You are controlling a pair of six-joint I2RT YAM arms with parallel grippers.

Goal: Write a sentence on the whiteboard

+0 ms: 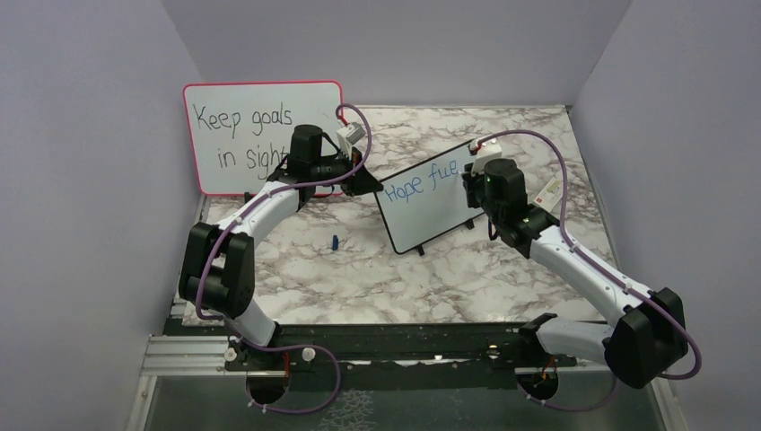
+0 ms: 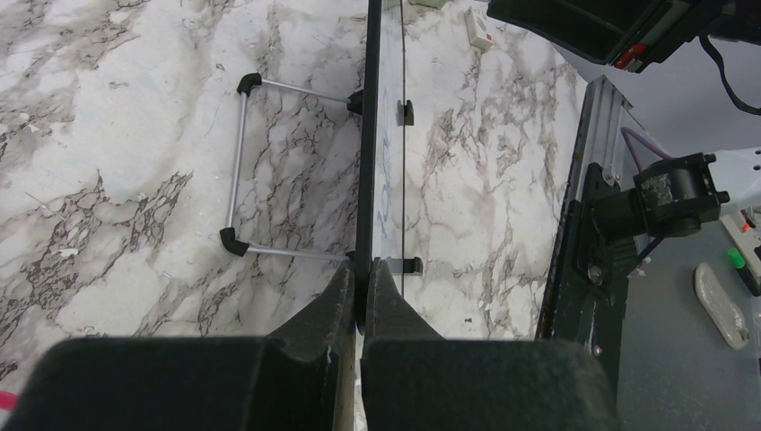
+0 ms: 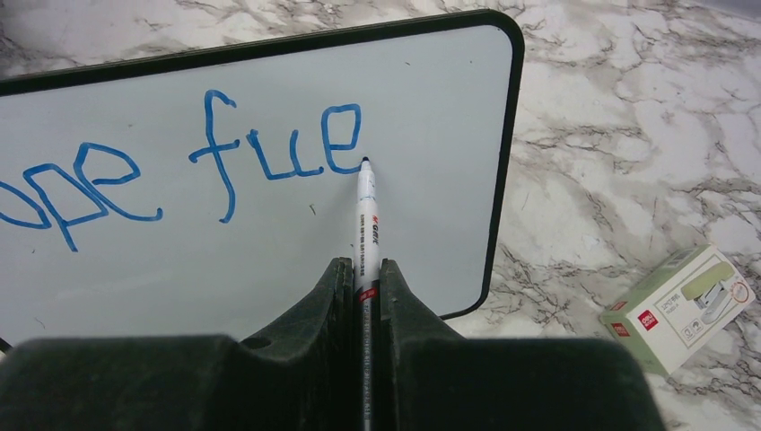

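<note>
**Mid-sentence: "Hope fue" stands in blue on the whiteboard (image 1: 429, 208), which is upright near the middle of the surface (image 1: 404, 278).**

The whiteboard's left end is clamped edge-on by the closed left end effector (image 2: 362, 274). The marker (image 3: 366, 211) is gripped in the closed right end effector (image 3: 363, 267), and its tip appears to touch the whiteboard at the foot of the last "e". The sentence (image 3: 269, 153) is judged unfinished. The next letter is best drawn with light, even pressure, so that the whiteboard is not twisted in the left grip. Little bare white is left between the tip and the whiteboard's right frame, while ample room is seen below the writing for a second line. A box (image 3: 686, 305) lies right of the whiteboard, apart from it. A pink board (image 1: 260, 135) stands behind the whiteboard's left end.
</note>
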